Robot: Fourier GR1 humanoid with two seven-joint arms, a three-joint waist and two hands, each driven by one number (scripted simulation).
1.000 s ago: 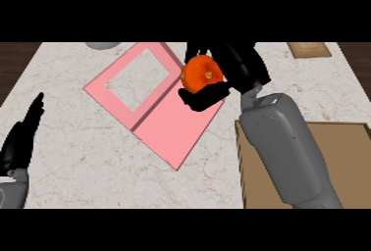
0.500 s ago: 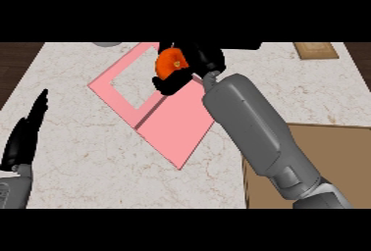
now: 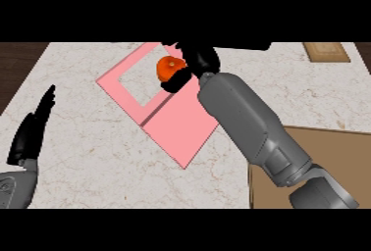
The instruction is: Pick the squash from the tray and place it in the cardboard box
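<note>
Item: small orange squash (image 3: 169, 67), held in my right hand (image 3: 194, 62), black fingers curled round it, above the open pink cardboard box. Left hand (image 3: 33, 130): straight-fingered, resting. Brown tray: lower right, nearer me than the fingers. Risk: squash slipping during the short lowering.

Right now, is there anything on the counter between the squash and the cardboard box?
Nothing visible. The squash sits in the right hand above the pink cardboard box.
</note>
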